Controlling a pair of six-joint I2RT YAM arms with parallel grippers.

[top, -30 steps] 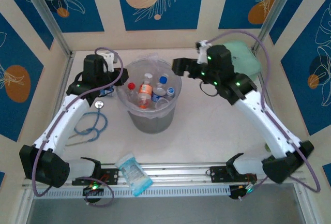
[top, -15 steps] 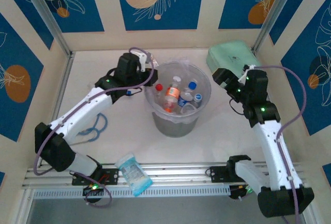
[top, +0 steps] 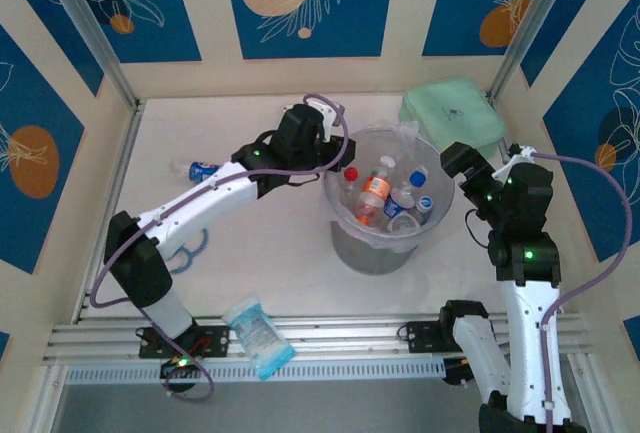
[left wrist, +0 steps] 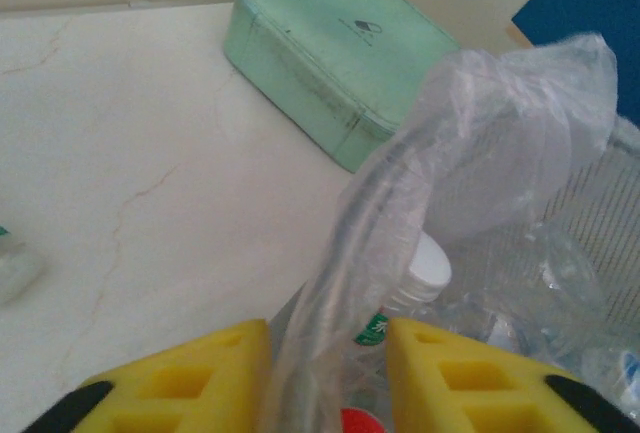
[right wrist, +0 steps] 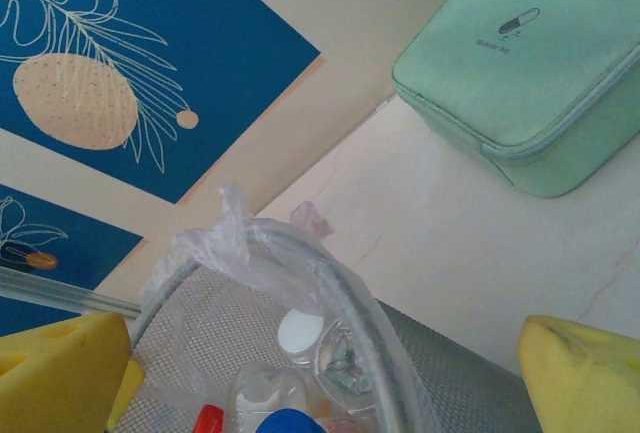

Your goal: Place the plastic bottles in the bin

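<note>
The bin (top: 372, 253), a grey mesh bucket lined with a clear bag, stands mid-table right of centre. Several plastic bottles (top: 376, 193) lie inside it, with red, white and blue caps. Another plastic bottle (top: 200, 168) with a blue cap lies on the table far to the left. My left gripper (top: 340, 165) straddles the bin's left rim (left wrist: 350, 243). Its yellow fingers (left wrist: 215, 373) stand slightly apart, and a gap shows beside the rim. My right gripper (top: 458, 165) hangs wide open just outside the bin's right rim (right wrist: 345, 298), holding nothing. Bottles (right wrist: 300, 333) show below it.
A mint-green case (top: 450, 113) sits at the back right, close behind the bin. A flat blue-and-white packet (top: 258, 336) lies at the near edge. A blue cord (top: 185, 248) curls by the left arm. Walls close off the back and both sides.
The bin has slid right with my left gripper on its rim, and those jaws have now parted. My right arm has pulled back to the right. The bottle at the left has come into view.
</note>
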